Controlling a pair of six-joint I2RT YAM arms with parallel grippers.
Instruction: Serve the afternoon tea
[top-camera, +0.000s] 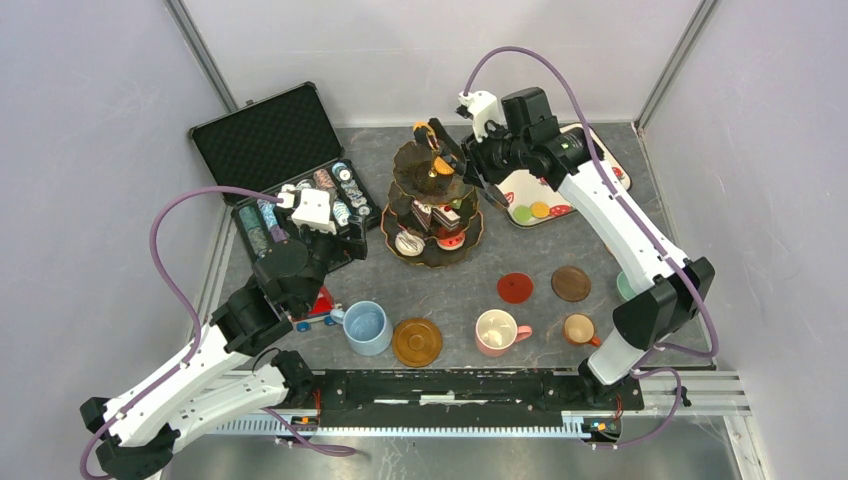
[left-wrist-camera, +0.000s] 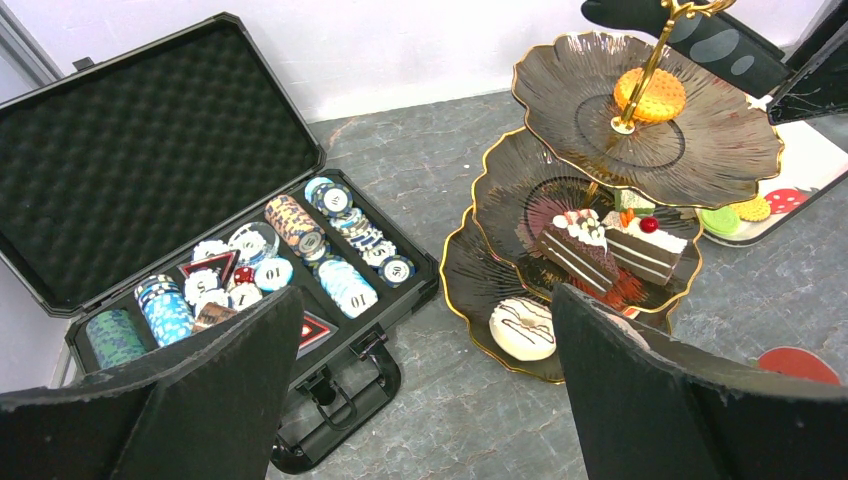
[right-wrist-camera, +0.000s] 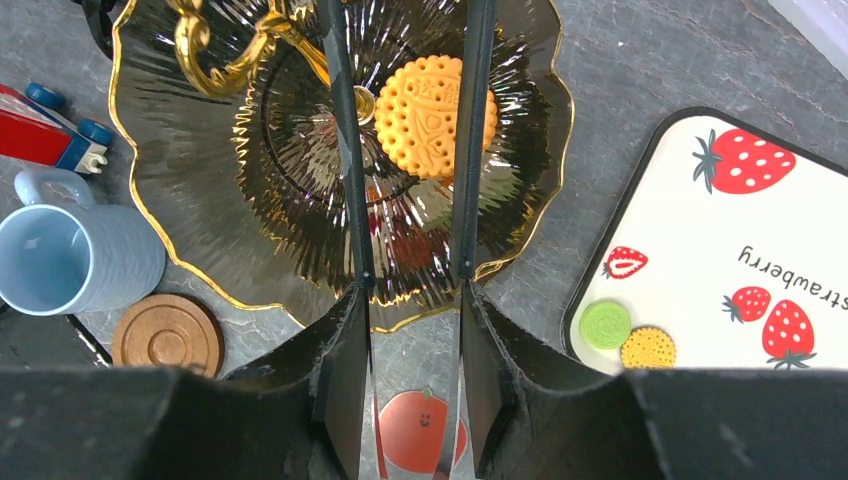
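The dark three-tier gold-rimmed stand (top-camera: 435, 245) stands mid-table. An orange macaron (top-camera: 441, 166) lies on its top tier (right-wrist-camera: 250, 180). My right gripper (top-camera: 447, 150) hovers just above it, partly open. Cake slices (left-wrist-camera: 580, 250) sit on the middle tier and a white donut (left-wrist-camera: 522, 328) on the bottom tier. My left gripper (left-wrist-camera: 425, 400) is open and empty over the table, between the poker case and the stand. The blue mug (top-camera: 366, 327), pink mug (top-camera: 497, 332) and small brown mug (top-camera: 579, 329) stand near the front.
An open black case of poker chips (top-camera: 270, 140) lies at the back left. A red toy car (top-camera: 318, 310) sits beside the blue mug. A strawberry tray (right-wrist-camera: 720, 260) at the right holds a green macaron (right-wrist-camera: 606, 324) and a yellow one (right-wrist-camera: 648, 347). Round coasters lie at the front: wooden (top-camera: 417, 341), red (top-camera: 514, 288), brown (top-camera: 570, 283).
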